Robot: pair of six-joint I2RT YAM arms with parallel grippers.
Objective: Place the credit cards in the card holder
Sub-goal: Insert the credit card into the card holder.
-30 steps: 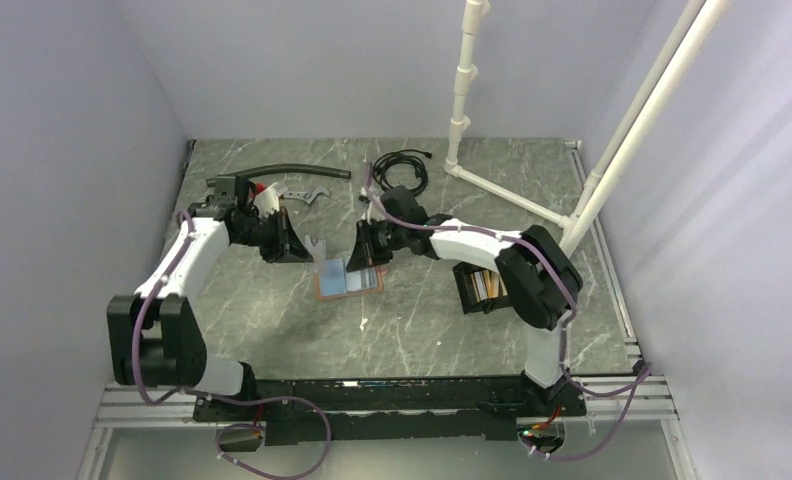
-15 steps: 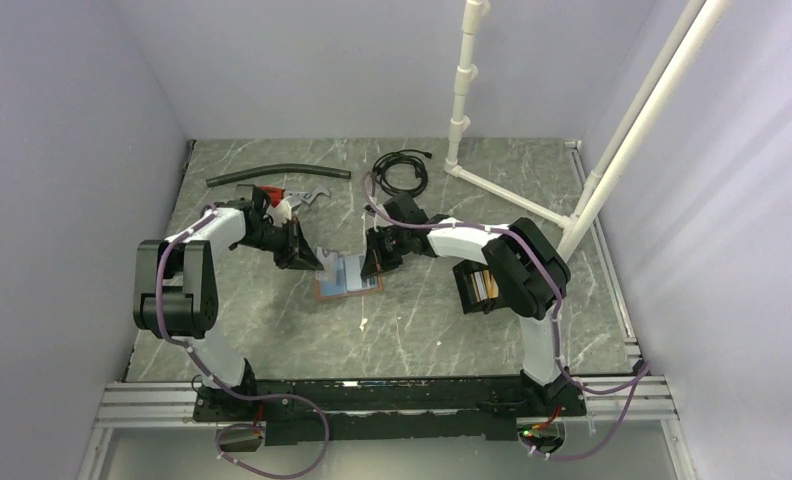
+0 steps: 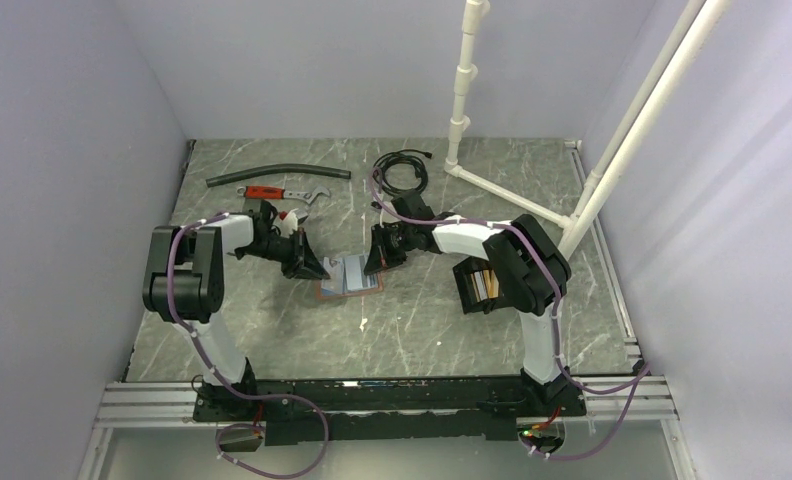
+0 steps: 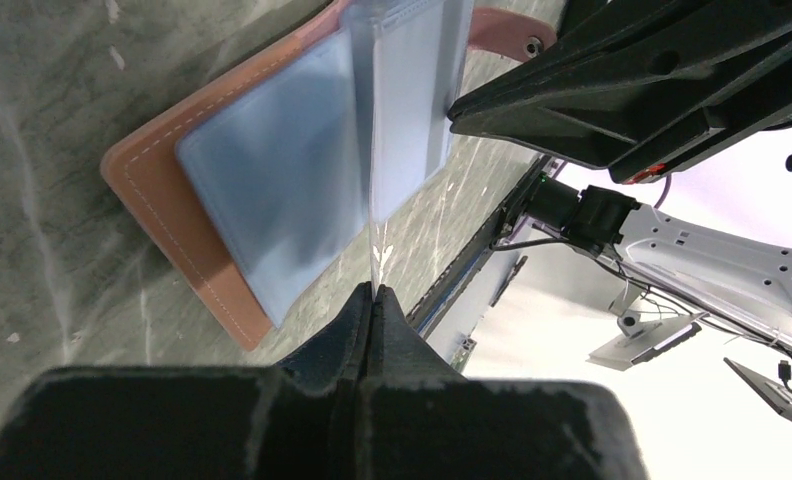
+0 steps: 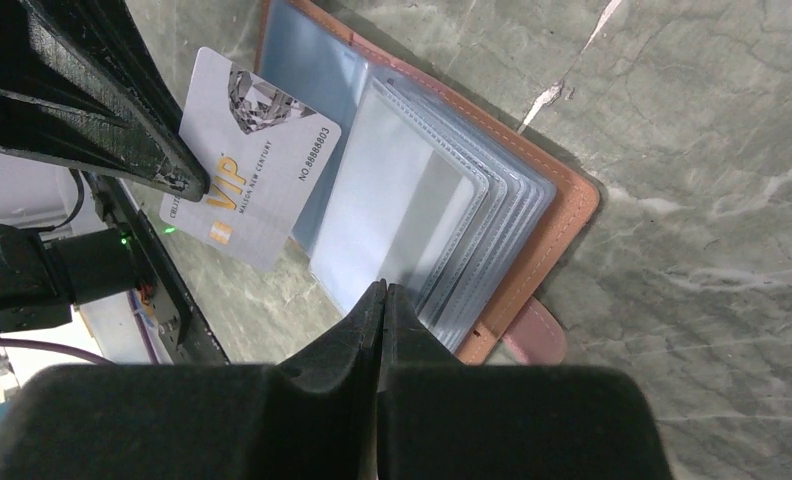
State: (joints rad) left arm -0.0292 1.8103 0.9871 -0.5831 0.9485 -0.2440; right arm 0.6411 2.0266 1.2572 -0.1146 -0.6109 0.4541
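Note:
The card holder (image 3: 349,277) lies open mid-table: tan leather (image 5: 562,215) with several clear sleeves (image 5: 402,200). My left gripper (image 3: 322,270) is shut on a white VIP credit card (image 5: 257,160), held tilted over the holder's left half. That card shows edge-on (image 4: 374,250) above the left jaws (image 4: 375,295). My right gripper (image 5: 383,290) is shut on the edge of the top clear sleeve, at the holder's right side (image 3: 372,262). More credit cards (image 3: 484,284) stand in a black box (image 3: 469,290) under the right arm.
A black hose (image 3: 277,175), a red-handled wrench (image 3: 282,192) and a coiled black cable (image 3: 402,170) lie at the back. A white pipe frame (image 3: 502,190) rises at the back right. Walls close in on three sides.
The left gripper has lowered the card over the holder. The right gripper has closed on the sleeve.

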